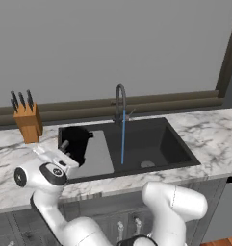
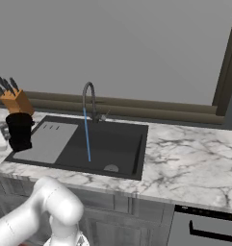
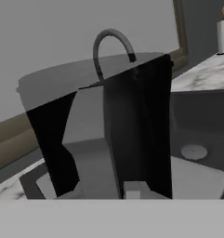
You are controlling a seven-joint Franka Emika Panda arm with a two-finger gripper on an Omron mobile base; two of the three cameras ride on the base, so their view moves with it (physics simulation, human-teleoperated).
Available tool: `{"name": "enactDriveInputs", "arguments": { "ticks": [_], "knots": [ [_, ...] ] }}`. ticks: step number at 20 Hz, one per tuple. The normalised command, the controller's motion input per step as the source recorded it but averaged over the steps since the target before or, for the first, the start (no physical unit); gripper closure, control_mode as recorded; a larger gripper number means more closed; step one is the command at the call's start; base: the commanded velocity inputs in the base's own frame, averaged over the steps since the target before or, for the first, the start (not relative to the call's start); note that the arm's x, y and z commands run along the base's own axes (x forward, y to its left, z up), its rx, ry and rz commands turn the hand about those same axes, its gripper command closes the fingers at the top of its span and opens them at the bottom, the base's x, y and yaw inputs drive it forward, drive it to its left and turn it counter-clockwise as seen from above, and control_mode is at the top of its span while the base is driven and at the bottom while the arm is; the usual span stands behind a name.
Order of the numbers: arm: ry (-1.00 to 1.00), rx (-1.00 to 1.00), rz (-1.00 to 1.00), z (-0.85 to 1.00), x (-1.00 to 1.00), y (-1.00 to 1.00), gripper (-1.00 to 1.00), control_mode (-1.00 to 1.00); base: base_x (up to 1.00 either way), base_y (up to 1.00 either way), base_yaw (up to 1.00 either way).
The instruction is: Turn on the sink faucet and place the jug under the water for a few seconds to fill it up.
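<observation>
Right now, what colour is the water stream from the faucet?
Bright blue: the water falls as a thin straight line, clearest in the left base view.

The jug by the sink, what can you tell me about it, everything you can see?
The jug is tall, glossy black and cylindrical, open at the top, with a handle on its side. It is upright over the grey drainboard at the left end of the sink, in front of the knife block, apart from the blue water. The gripper is shut on its handle side.
</observation>
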Motion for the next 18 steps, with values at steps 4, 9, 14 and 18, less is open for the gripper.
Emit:
{"name": "enactDriveInputs", "arguments": {
  "ticks": [4, 9, 14, 18],
  "knots": [
    [0.11, 0.07, -0.06, 0.00, 0.42, -0.92, 1.00, -1.00, 0.00, 0.00, 0.00],
    [0.15, 0.04, -0.05, 0.00, 0.41, -0.78, 1.00, -1.00, 0.00, 0.00, 0.00],
    [0.20, 0.02, 0.00, -0.02, 0.38, -0.55, 1.00, -1.00, 0.00, 0.00, 0.00],
    [0.15, 0.00, 0.00, -0.15, 0.37, -0.45, 1.00, -1.00, 0.00, 0.00, 0.00]
  ]
}}
